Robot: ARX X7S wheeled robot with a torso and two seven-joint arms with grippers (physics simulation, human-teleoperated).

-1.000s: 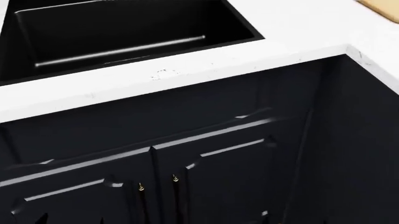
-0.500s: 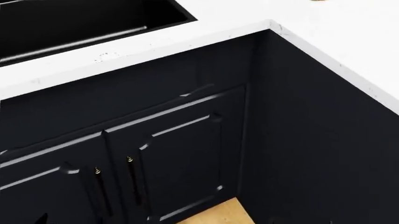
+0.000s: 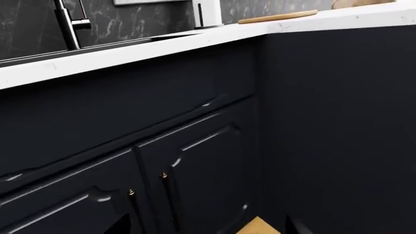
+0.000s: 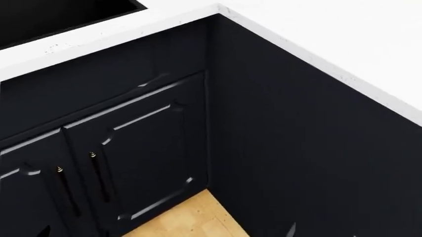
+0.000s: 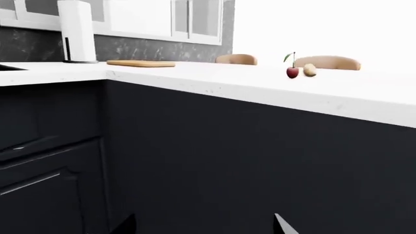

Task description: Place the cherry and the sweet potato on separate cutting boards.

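Note:
In the right wrist view a red cherry (image 5: 293,72) with a green stem and the pale sweet potato (image 5: 310,70) lie side by side on the white countertop (image 5: 260,85), far from both grippers. A flat tan cutting board (image 5: 140,63) lies further along the counter and also shows in the left wrist view (image 3: 276,17). My right gripper (image 5: 202,226) is open and empty, low in front of the dark cabinet. My left gripper (image 3: 208,229) is open and empty, low before the cabinet doors. The head view shows neither the cherry, the sweet potato nor a board.
Dark cabinet fronts (image 4: 151,133) form an inner corner under the L-shaped counter (image 4: 343,44). A faucet (image 3: 65,24) and a white paper-towel roll (image 5: 77,31) stand at the back. Two rounded tan shapes (image 5: 327,62) sit behind the cherry. Wooden floor (image 4: 178,219) shows below.
The head view has swung right and down: the sink has slid out at the upper left, the counter corner has moved up and left, and more wooden floor shows.

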